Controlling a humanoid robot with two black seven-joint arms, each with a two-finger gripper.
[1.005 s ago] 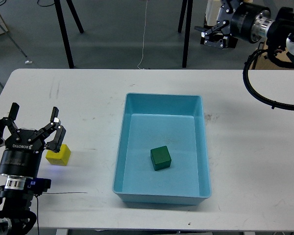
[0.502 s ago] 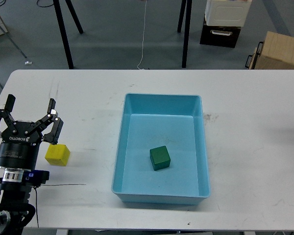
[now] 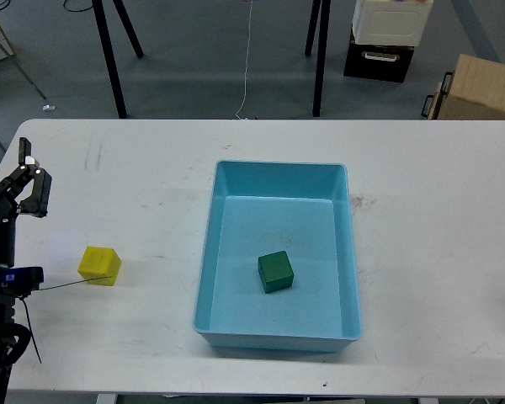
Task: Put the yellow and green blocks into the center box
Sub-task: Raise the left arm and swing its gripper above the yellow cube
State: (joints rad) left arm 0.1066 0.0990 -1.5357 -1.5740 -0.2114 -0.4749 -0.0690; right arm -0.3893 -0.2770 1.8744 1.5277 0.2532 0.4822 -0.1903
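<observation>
A yellow block [image 3: 99,265] lies on the white table [image 3: 135,185] at the left. A green block [image 3: 276,271] lies inside the light blue box [image 3: 282,166] at the table's centre. My left gripper [image 3: 2,181] is at the far left edge, up and to the left of the yellow block and apart from it. One finger [image 3: 34,181] shows, spread wide from the body, so the jaws stand open and empty; the other finger is cut off by the edge. My right gripper is out of view.
A thin black cable [image 3: 67,284] runs from my left arm toward the yellow block. Behind the table stand black stand legs [image 3: 109,59], a white container on a black case [image 3: 391,34] and a cardboard box [image 3: 480,88].
My left gripper has moved left and away from the yellow block, now partly out of frame. The right arm, seen at the top right one second ago, has left the view.
</observation>
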